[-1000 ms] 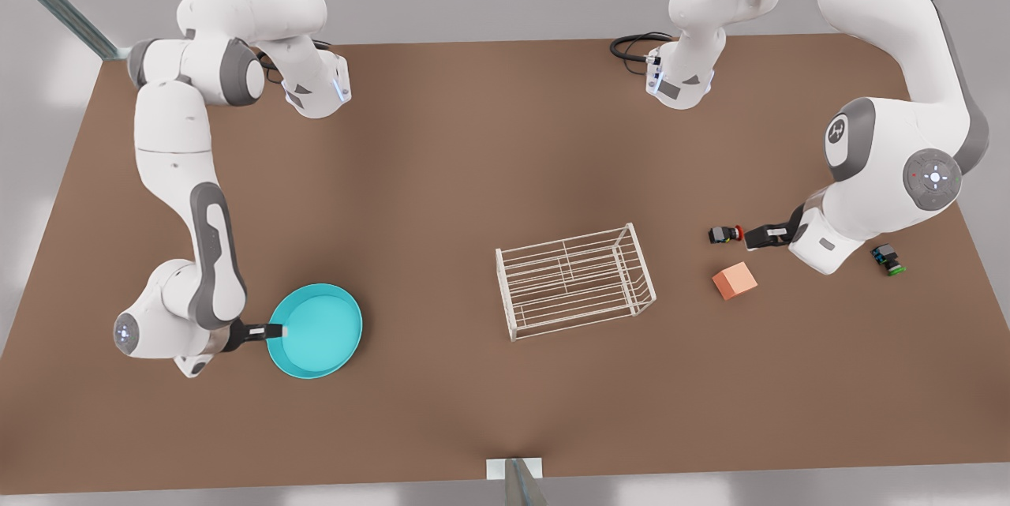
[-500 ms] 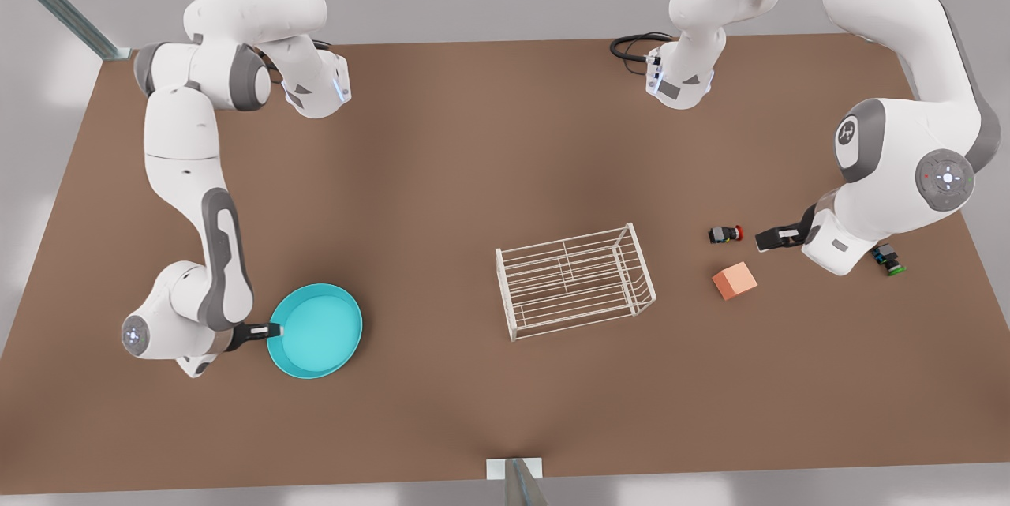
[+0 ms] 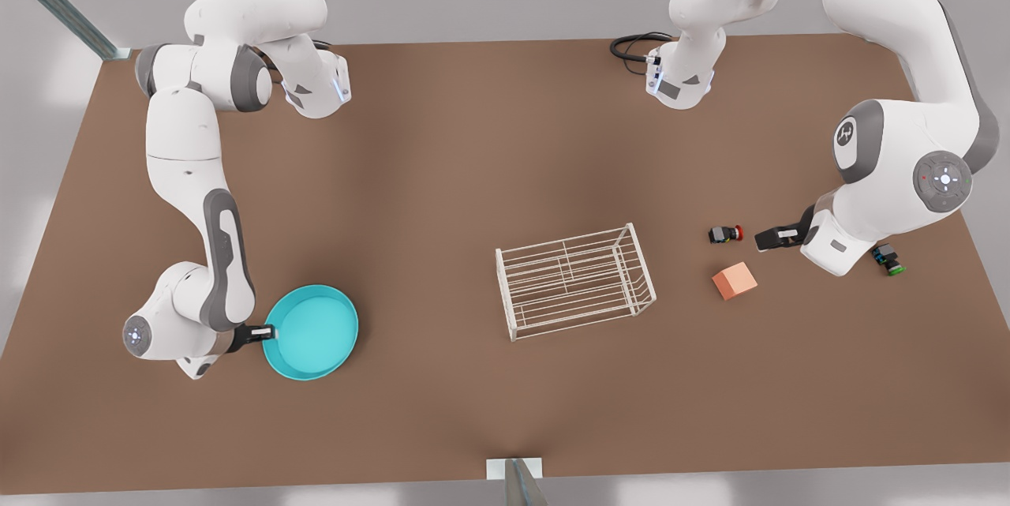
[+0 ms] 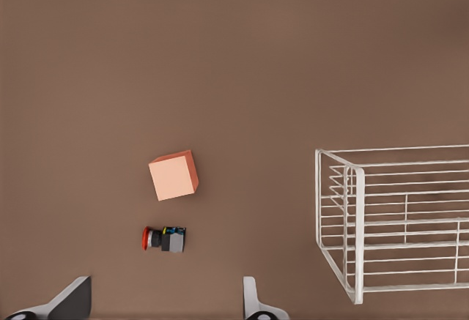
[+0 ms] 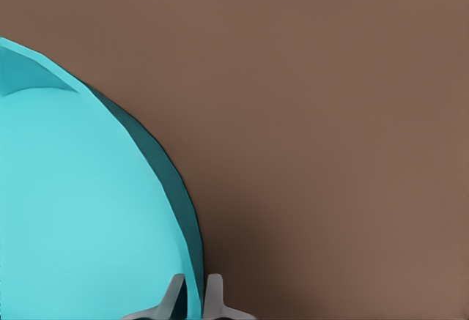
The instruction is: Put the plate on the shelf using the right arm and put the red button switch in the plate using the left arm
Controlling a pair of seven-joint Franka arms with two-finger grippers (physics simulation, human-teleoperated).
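The turquoise plate [image 3: 312, 332] [image 5: 73, 225] lies low at the front view's left. My right gripper [image 3: 267, 333] [image 5: 193, 298] is shut on its rim, one finger inside and one outside. The white wire shelf [image 3: 574, 281] [image 4: 396, 217] stands mid-table. On the front view's right, the red button switch [image 3: 724, 234] [image 4: 164, 239] lies on its side on the table. My left gripper [image 3: 769, 238] [image 4: 163, 307] is open a short way from it, red cap towards the fingers, nothing between them.
A salmon-orange cube [image 3: 735, 280] [image 4: 174, 176] sits just in front of the red switch. A green-capped switch [image 3: 888, 259] lies behind the left arm's wrist. A black cable [image 3: 631, 44] loops at the table's back edge.
The left gripper has drawn back from the red switch toward the front view's right. The plate, held at its rim, has shifted slightly toward the front view's left.
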